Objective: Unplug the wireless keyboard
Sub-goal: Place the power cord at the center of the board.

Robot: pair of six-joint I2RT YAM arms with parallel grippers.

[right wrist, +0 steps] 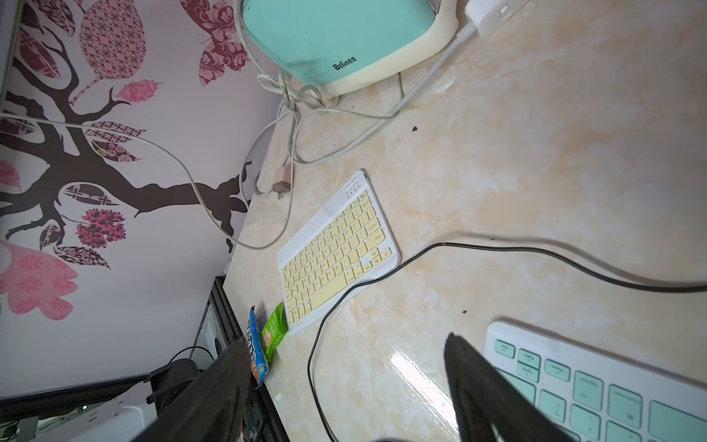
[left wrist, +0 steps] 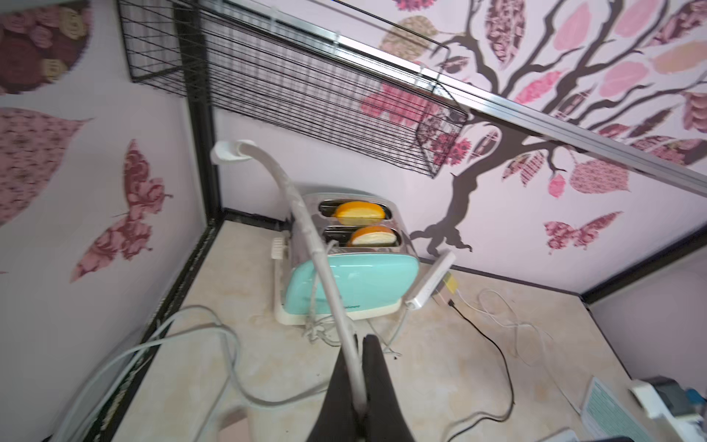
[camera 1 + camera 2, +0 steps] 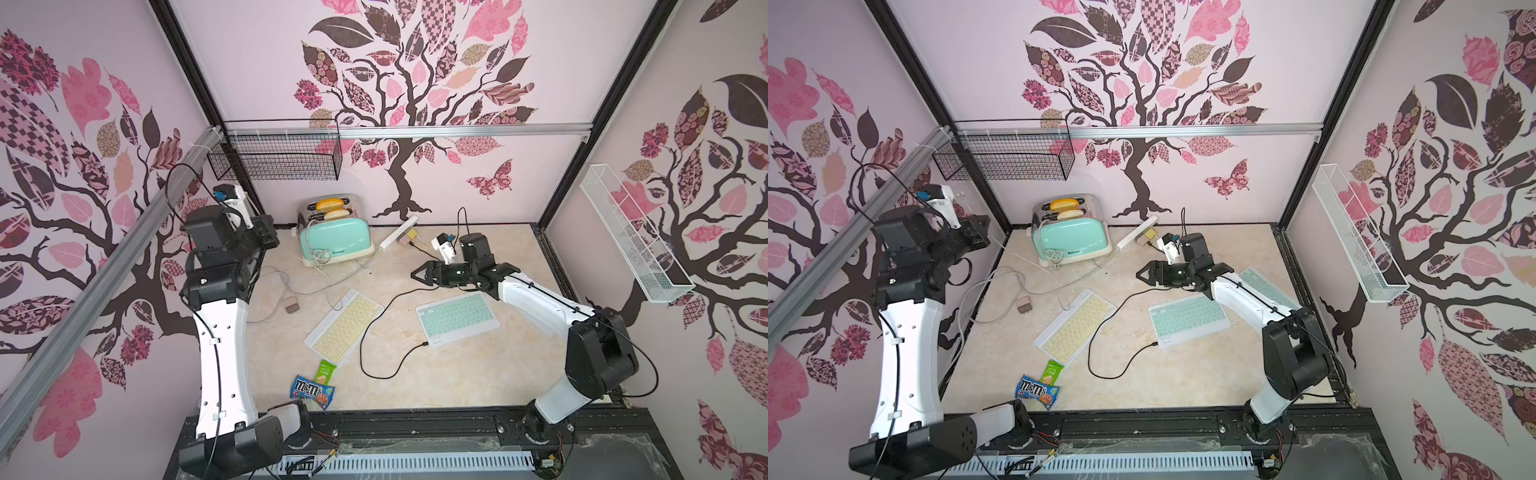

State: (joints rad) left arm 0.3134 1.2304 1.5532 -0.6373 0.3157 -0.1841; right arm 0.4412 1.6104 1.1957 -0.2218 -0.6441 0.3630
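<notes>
Right pincer point(image 3: 415, 274) wide, empty, over table point(image 3: 478, 382) by green keyboard point(image 3: 457, 318). Left pincer point(image 2: 361, 344) pinching white cord point(image 2: 317, 248). Black cord point(image 1: 440, 245) plugged in keyboard corner. Could drag keyboard along if tugged crooked or too fast.

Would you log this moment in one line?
left gripper jaws shut on white cable; right gripper jaws open; black cable end at mint keyboard

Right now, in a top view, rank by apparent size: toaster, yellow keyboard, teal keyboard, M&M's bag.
1. toaster
2. yellow keyboard and teal keyboard, too alike to rank
3. M&M's bag
</notes>
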